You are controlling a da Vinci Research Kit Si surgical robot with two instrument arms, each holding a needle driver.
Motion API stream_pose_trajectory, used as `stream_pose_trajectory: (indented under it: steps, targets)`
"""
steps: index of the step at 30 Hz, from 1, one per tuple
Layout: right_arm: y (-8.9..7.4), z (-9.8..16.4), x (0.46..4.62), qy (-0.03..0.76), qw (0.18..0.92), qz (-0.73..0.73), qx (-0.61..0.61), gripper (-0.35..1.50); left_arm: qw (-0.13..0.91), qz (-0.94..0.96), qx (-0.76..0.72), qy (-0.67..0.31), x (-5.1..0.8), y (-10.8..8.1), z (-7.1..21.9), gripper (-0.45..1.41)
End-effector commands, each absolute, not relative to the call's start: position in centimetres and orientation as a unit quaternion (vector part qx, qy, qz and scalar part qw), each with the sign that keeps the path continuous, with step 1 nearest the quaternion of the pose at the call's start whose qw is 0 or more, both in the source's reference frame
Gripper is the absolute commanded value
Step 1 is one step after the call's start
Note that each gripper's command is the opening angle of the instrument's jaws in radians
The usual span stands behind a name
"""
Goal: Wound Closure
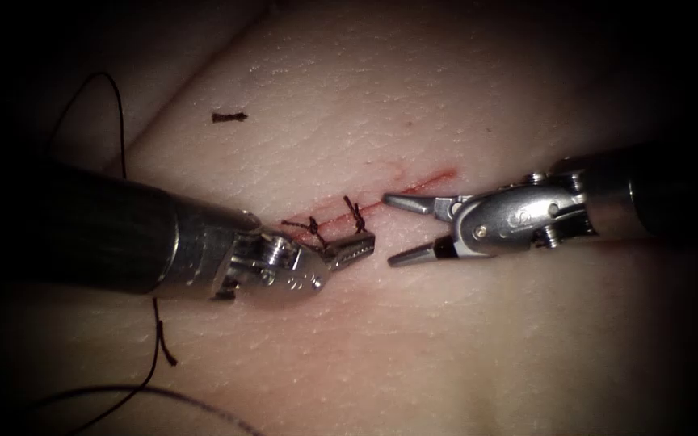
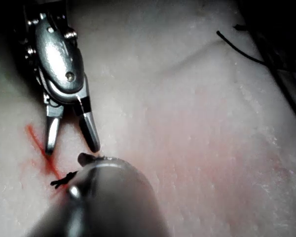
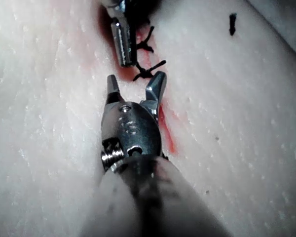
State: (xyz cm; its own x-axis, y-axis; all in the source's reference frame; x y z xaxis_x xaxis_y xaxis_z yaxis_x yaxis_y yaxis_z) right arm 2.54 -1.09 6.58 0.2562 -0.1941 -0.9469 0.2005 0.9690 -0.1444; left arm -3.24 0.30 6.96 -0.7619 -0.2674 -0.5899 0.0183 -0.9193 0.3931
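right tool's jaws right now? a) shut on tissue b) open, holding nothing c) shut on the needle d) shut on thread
b: in the endoscope view the right tool has its jaws spread apart with nothing between them, just right of the knots on the cut; the right wrist view shows the same.
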Motion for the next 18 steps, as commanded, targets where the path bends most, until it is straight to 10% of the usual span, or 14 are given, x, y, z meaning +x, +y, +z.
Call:
stream_pose_trajectory:
  steps: [1,7,10,12,18]
  targets:
    - [-1.13,6.65,2.66,0.601,0.789,-0.129,0.002,1.3,0.078,-0.92,0.337,-0.184,-3.28,0.26,7.01,-0.33]
    - [-1.17,6.68,2.73,0.613,0.777,-0.145,0.004,1.23,0.078,-0.92,0.338,-0.183,-3.26,0.26,7.0,-0.1]
    - [-1.17,6.68,2.67,0.609,0.78,-0.144,0.001,1.23,0.062,-0.921,0.342,-0.176,-3.24,0.29,6.99,0.81]
    - [-1.18,6.67,2.61,0.606,0.782,-0.145,0.0,1.23,0.048,-0.922,0.345,-0.17,-3.23,0.29,6.97,1.08]
    - [-1.2,6.65,2.47,0.604,0.784,-0.144,-0.005,1.23,0.042,-0.922,0.347,-0.167,-3.2,0.26,6.9,1.15]
